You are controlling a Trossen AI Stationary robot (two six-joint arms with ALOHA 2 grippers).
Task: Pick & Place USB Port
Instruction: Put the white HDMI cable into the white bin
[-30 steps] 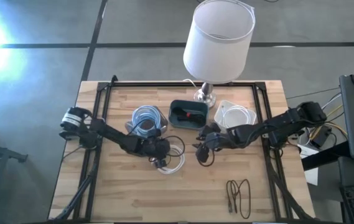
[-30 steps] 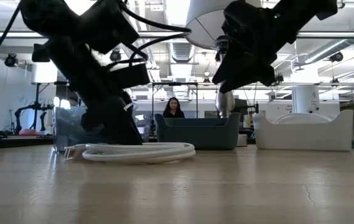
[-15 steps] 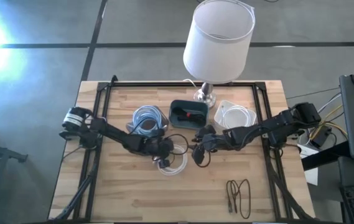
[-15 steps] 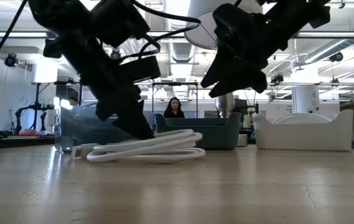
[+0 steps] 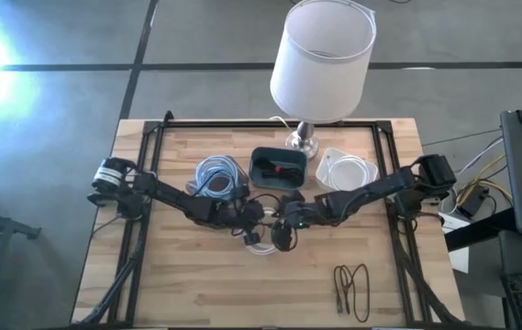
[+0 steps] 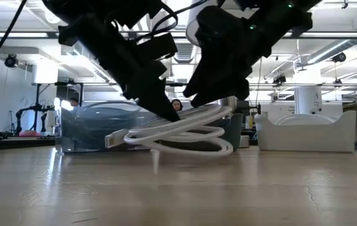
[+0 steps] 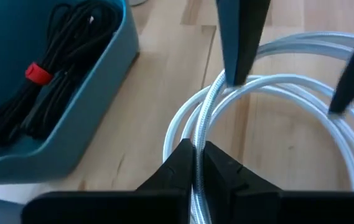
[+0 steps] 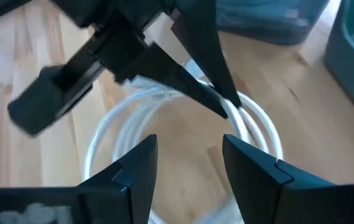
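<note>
A coil of white braided USB cable [image 5: 261, 242] sits at the table's middle; in the low view it tilts [image 6: 184, 129] with its plug end [image 6: 113, 139] sticking out. My left gripper [image 7: 196, 155] is shut on the coil's strands. My right gripper [image 8: 189, 168] is open and hovers just right of the left gripper [image 5: 254, 220]. Its fingers [image 7: 237, 43] stand on either side of the coil's loops on the side opposite my left gripper. My left gripper pinches two or three strands of the coil's rim [image 7: 196, 138] between its two fingertips, slanting down from the table's left, fingers across the strands. The held side is raised; whether the low side rests on the table I cannot tell. My right gripper: I cannot tell whether a fingertip [image 7: 234, 78] touches the cable.
Behind the coil stand a clear bin of pale cables [image 5: 216, 174], a teal bin [image 5: 262, 158] holding a black cable with a red tie, and a white bin [image 5: 334, 153] with a white cable. A lamp [image 5: 321, 64] stands at the far edge. A black cable [image 5: 354, 289] lies near the front right.
My left gripper has shut on the coil's strands and gone up and toward the table's right, raising that side of the coil, which now tilts. My right gripper, still open, has moved toward the table's left and come over the coil.
</note>
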